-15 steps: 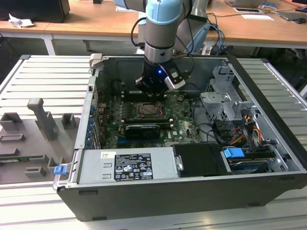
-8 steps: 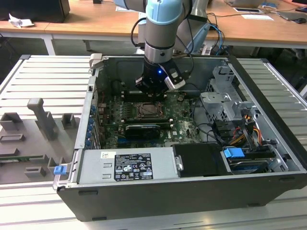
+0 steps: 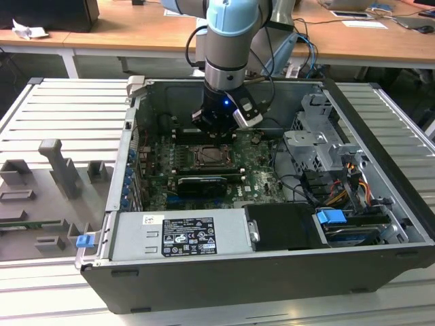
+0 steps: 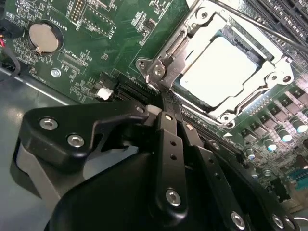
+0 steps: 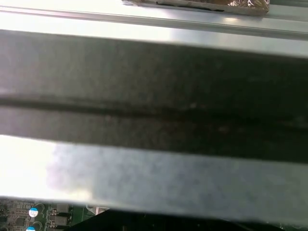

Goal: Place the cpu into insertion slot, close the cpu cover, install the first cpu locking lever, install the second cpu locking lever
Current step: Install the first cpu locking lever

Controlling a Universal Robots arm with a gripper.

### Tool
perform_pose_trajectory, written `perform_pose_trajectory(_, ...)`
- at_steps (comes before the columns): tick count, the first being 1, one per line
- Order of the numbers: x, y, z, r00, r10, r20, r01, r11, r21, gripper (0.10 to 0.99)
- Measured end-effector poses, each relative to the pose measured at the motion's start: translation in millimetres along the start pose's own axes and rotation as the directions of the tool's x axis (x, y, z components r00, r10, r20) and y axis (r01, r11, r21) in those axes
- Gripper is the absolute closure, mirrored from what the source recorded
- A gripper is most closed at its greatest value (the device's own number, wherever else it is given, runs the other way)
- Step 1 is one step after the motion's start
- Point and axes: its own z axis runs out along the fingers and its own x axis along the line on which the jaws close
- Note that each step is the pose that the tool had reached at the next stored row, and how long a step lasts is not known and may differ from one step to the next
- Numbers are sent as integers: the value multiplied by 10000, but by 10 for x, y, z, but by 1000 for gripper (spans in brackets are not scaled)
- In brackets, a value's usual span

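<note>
The cpu [image 4: 226, 67] lies flat in the insertion slot [image 3: 211, 157], its pale face showing through the cut-out of the cpu cover [image 4: 192, 29]. That silvery frame is folded down over the chip. A thin metal lever [image 4: 174, 47] runs along one side of the socket and another lever [image 4: 248, 100] along the adjoining side; whether they are latched I cannot tell. My gripper [image 4: 166, 108] is shut with nothing between its black fingers, its tips just beside the socket's corner hinge [image 4: 156, 72]. In the exterior view the gripper [image 3: 216, 128] hangs right behind the socket.
The green motherboard [image 4: 96, 38] sits inside an open computer case [image 3: 380, 109]. Black memory slots [image 4: 284, 19] flank the socket, with a coin battery [image 4: 44, 37] nearby. A power supply [image 3: 183, 234] and a drive cage [image 3: 319, 146] crowd the case. A dark case wall [image 5: 154, 96] is close.
</note>
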Motion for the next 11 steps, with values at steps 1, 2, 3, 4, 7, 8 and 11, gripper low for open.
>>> perform_pose_trajectory(1,0,0,1,10000,0,1,0,10000,-1,980)
perform_pose_trajectory(2,0,0,1,10000,0,0,0,10000,-1,980)
perform_pose_trajectory(3,0,0,1,10000,0,1,0,10000,-3,980)
perform_pose_trajectory(4,0,1,0,10000,0,2,0,10000,-4,980)
perform_pose_trajectory(7,0,1,-7,10000,0,2,0,10000,-1,980)
perform_pose_trajectory(8,0,1,-12,10000,1,1,-1,10000,-1,980)
perform_pose_trajectory(11,0,5,-48,10000,1,0,-1,10000,-1,980)
